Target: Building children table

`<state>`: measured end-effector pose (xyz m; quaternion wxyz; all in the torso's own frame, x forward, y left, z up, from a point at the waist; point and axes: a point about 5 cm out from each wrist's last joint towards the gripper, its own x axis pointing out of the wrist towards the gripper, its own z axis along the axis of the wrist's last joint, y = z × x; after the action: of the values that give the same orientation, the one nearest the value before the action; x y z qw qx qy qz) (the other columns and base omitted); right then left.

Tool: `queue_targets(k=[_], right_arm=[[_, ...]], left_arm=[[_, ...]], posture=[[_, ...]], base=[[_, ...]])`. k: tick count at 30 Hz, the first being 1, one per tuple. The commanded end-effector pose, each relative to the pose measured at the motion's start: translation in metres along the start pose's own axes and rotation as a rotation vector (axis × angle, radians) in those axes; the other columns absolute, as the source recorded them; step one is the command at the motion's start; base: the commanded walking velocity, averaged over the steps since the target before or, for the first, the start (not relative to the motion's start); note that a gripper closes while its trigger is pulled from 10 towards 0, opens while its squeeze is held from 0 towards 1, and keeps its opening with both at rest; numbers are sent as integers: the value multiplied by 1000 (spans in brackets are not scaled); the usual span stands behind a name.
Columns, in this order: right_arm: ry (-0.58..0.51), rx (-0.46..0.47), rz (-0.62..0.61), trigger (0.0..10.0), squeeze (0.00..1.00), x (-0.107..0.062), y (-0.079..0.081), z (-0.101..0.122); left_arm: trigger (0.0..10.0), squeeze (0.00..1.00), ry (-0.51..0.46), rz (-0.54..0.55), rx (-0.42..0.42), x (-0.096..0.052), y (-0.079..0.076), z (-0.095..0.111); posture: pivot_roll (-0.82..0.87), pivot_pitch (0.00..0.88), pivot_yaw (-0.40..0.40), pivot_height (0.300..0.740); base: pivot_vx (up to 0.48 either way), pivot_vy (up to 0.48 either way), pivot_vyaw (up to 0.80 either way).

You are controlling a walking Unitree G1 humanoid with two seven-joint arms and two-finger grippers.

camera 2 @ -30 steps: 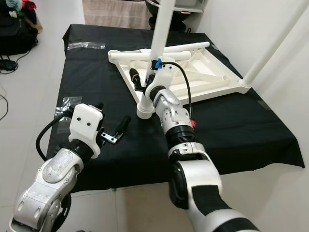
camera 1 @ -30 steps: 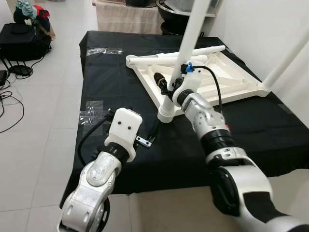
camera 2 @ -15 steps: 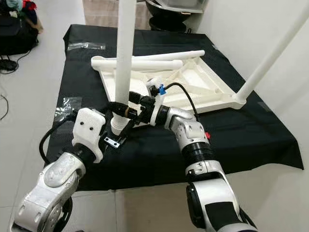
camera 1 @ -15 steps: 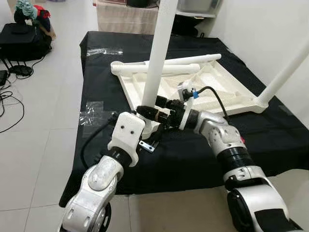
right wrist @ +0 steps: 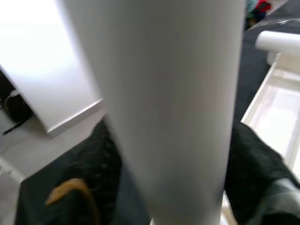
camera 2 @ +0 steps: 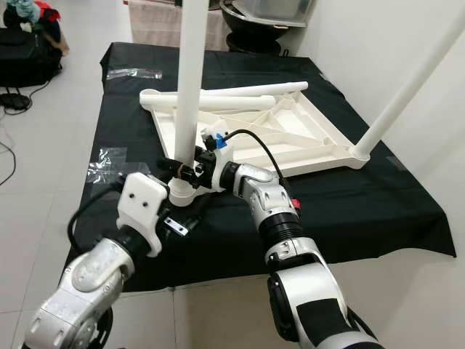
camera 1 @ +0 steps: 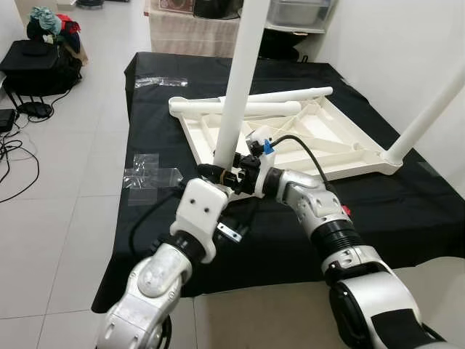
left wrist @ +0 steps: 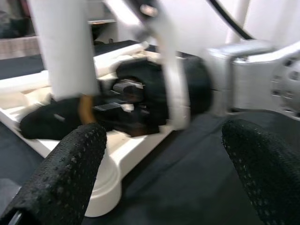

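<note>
The white children's table (camera 1: 330, 142) lies upside down on a black cloth. An upright white leg (camera 1: 240, 87) stands in the socket (camera 2: 182, 193) at its near corner. My right gripper (camera 1: 222, 174) is shut on this leg just above the socket; in the right wrist view the leg (right wrist: 164, 108) sits between the black fingers. Just in front of the socket is my left gripper (left wrist: 159, 178), open, its fingertips (left wrist: 65, 173) spread wide on either side of the corner. A second leg (camera 1: 429, 102) stands at the right corner. Loose legs (camera 1: 247, 109) lie across the far side.
The black cloth (camera 1: 167, 138) covers a low platform with clear tape patches (camera 1: 152, 174) on its left part. A black bag (camera 1: 43, 65) sits on the tiled floor at far left. A white wall (camera 1: 392, 43) runs along the right. Cloth-covered furniture (camera 1: 189, 29) stands behind.
The table's near corner and its leg have slid toward my left, with the right gripper now low on the leg. My left gripper has moved in close to the socket.
</note>
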<state>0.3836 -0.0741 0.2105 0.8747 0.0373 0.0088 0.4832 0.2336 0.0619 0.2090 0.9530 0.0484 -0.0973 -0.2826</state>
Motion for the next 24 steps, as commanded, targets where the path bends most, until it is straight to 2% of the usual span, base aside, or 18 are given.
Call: queue_targets(k=[1, 9, 10, 12, 13, 14, 15, 16, 17, 18, 19, 20, 24], right_arm=[[-39, -19, -54, 0, 0, 4, -3, 9], [-62, -25, -130, 0, 0, 8, -6, 14], [14, 27, -496, 0, 0, 2, -26, 3], [14, 27, -496, 0, 0, 2, -26, 3], [57, 32, -684, 0, 0, -5, -36, -4], [57, 32, -684, 0, 0, -5, -36, -4], [102, 41, -941, 0, 0, -25, -50, -15], [102, 41, -941, 0, 0, -25, -50, -15], [116, 52, -1144, 0, 0, -43, -59, -22], [116, 52, -1144, 0, 0, -43, -59, -22], [118, 63, -1254, 0, 0, -55, -63, -25], [95, 61, -1335, 0, 0, -59, -62, -22], [40, 61, -1361, 0, 0, -51, -53, -13]], left_arm=[[10000, 0, -7, 12, -6, -2, 0, 2], [10000, 0, -4, 36, 0, -3, 3, 1], [10000, 0, -10, 64, 1, -3, 6, 1], [10000, 0, -10, 64, 1, -3, 6, 1], [10000, 0, -13, 71, 3, -3, 7, 1], [10000, 0, -13, 71, 3, -3, 7, 1], [10000, 0, -16, 75, 4, -1, 8, 2], [10000, 0, -16, 75, 4, -1, 8, 2], [10000, 0, -22, 75, 5, 0, 8, 3], [10000, 0, -22, 75, 5, 0, 8, 3], [10000, 0, -25, 75, 5, 1, 8, 3], [10000, 0, -31, 69, 7, 1, 7, 5], [10000, 0, -32, 59, 12, 1, 6, 5]], posture=[[77, 107, -154, 740], [75, 109, -155, 740], [65, 108, -155, 740], [65, 108, -155, 740], [65, 108, -155, 740], [65, 108, -155, 740], [67, 109, -151, 740], [67, 109, -151, 740], [67, 107, -152, 740], [67, 107, -152, 740], [66, 107, -151, 740], [65, 107, -151, 740], [64, 106, -153, 740]], base=[[0, 0, 0], [0, 0, 0], [0, 0, 0], [0, 0, 0], [0, 0, 0], [0, 0, 0], [0, 0, 0], [0, 0, 0], [0, 0, 0], [0, 0, 0], [0, 0, 0], [0, 0, 0], [0, 0, 0]])
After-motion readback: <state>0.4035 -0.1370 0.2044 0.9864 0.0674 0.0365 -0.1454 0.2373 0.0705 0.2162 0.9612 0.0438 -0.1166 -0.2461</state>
